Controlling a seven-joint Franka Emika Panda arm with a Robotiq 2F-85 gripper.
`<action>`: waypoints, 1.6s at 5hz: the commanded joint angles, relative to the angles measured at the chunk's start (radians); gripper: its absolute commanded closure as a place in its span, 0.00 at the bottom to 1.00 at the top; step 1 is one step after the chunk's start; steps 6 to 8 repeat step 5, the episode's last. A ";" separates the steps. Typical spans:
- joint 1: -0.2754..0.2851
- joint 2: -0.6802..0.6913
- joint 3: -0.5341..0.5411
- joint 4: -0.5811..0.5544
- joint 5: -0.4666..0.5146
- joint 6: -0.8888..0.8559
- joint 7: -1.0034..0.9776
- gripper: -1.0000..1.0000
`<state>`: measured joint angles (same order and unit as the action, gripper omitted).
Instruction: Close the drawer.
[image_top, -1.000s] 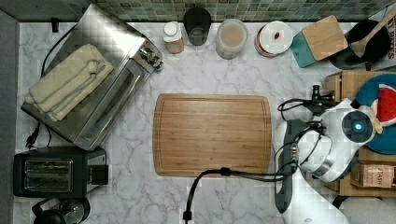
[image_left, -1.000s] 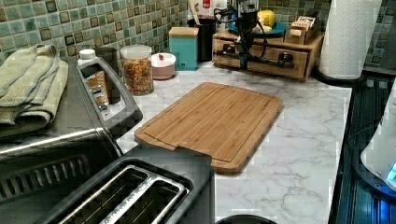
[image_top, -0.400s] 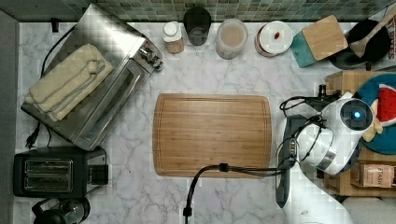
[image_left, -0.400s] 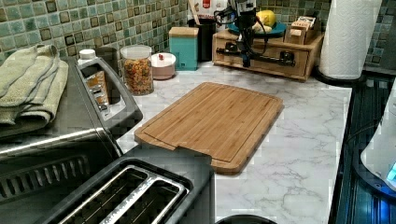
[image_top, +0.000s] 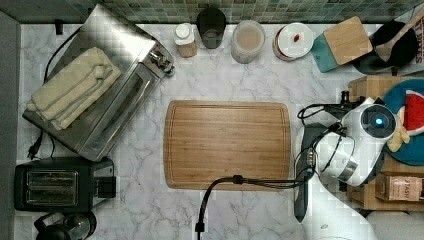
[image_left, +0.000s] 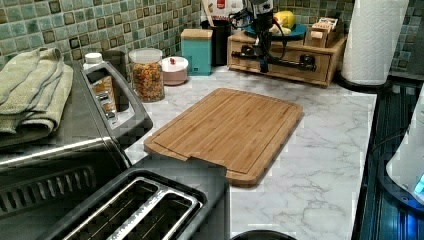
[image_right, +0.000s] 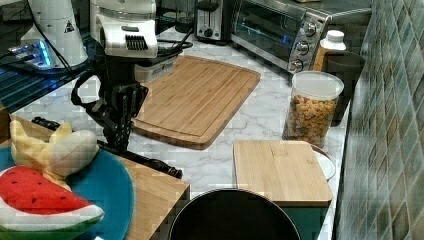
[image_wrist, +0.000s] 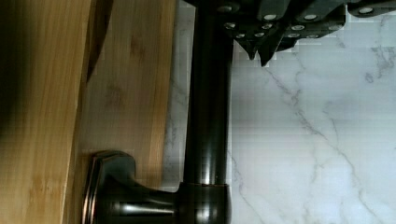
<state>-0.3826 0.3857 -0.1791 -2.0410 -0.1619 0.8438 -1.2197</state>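
Across the left view: cutting board (image_left: 227, 131) mid-desk, then my claw (image_left: 263, 61) pressed on the black handle (image_left: 280, 59) of the drawer (image_left: 285, 62), nearly shut at the back. My fingers are closed. I should push squarely, keeping the bar level.

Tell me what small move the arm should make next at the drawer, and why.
Probably a short push on the black bar handle toward the wooden organizer. In the left view the gripper is down at the handle, and the drawer front looks nearly flush. The wrist view shows a thin gap between front and frame, so it likely needs seating.
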 joint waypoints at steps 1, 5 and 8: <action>-0.102 -0.023 -0.126 0.146 -0.028 0.016 0.031 1.00; -0.092 -0.022 -0.136 0.146 -0.022 0.016 0.027 1.00; -0.092 -0.022 -0.136 0.146 -0.022 0.016 0.027 1.00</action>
